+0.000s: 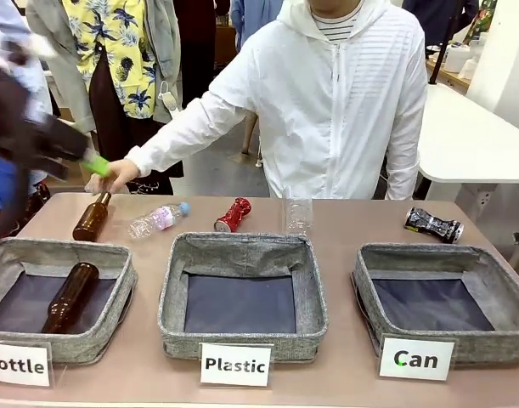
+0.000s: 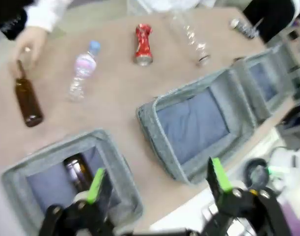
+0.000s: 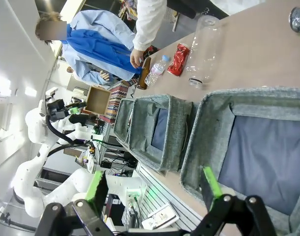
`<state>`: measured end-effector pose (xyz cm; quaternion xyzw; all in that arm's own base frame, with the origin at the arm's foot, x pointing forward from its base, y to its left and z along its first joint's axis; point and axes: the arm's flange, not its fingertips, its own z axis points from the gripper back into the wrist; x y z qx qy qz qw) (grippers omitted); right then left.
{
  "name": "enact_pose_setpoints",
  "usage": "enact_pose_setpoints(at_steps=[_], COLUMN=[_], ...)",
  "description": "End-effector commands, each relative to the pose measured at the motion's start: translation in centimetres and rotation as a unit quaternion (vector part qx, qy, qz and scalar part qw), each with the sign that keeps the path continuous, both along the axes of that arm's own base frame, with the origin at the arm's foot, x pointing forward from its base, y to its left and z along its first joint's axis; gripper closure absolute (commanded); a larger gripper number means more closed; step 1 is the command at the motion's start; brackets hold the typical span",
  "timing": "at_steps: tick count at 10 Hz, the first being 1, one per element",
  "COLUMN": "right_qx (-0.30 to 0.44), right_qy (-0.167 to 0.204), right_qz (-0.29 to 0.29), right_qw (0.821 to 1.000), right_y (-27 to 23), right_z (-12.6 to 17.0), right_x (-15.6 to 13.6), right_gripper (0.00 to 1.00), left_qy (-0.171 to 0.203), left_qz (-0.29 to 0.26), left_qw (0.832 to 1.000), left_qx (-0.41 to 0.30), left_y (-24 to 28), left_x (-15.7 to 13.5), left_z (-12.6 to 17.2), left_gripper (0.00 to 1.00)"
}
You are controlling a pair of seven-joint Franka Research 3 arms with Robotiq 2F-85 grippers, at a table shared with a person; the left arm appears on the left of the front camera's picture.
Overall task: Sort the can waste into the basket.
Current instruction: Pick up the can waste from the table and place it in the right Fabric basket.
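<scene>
Spread and empty, the left gripper (image 2: 157, 167) hangs in its wrist view, black fingers tipped with green pads, above a smooth pinkish-brown tabletop (image 2: 115, 93). Beyond the middle grey basket (image 2: 189, 123) a shiny red crushed metal can (image 2: 143, 44) lies on its side, pinched at the waist. A black-and-silver crushed can (image 2: 242, 27) lies blurred near the far corner.

Likewise parted, the right gripper (image 3: 152, 173) has nothing between its pads. It is poised over the near rim of a grey felt-like square basket (image 3: 213, 113) with flat dark cloth lining. Both cans rest on the tabletop outside it. A white wall (image 3: 12, 49) with bright light patches closes the room.

From the front, that basket stands at the right behind a white "Can" sign (image 1: 416, 359). The black-and-silver can lies just behind its far rim. The red one lies well to the left, behind the middle grey basket. A person in a white jacket (image 1: 344, 110) stands across the table, one hand (image 1: 119, 174) at the neck of a brown glass bottle (image 1: 91, 218).
</scene>
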<state>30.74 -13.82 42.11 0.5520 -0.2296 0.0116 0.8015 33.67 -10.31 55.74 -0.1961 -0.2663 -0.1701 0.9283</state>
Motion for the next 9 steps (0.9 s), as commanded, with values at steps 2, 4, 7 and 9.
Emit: enact_pose_setpoints(at_steps=[2, 4, 7, 9], right_qx=[0.008, 0.008, 0.008, 0.008], right_qy=[-0.019, -0.019, -0.019, -0.019], right_qz=[-0.003, -0.003, -0.003, -0.003], right_qw=[1.000, 1.000, 1.000, 1.000], right_y=[-0.1, -0.1, -0.1, -0.1], right_z=[0.1, 0.1, 0.1, 0.1], right_x=[0.3, 0.3, 0.3, 0.3], right_gripper=[0.00, 0.00, 0.00, 0.00], left_qy=[0.008, 0.048, 0.044, 0.030], left_qz=[0.001, -0.061, -0.061, -0.025], left_qw=[0.999, 0.997, 0.975, 0.951], left_qx=[0.050, -0.031, -0.211, -0.307], left_y=[-3.9, 2.7, 18.1, 26.3], left_x=[2.7, 2.1, 0.7, -0.8], left_z=[-1.5, 0.3, 0.9, -0.5], left_gripper=[0.00, 0.00, 0.00, 0.00])
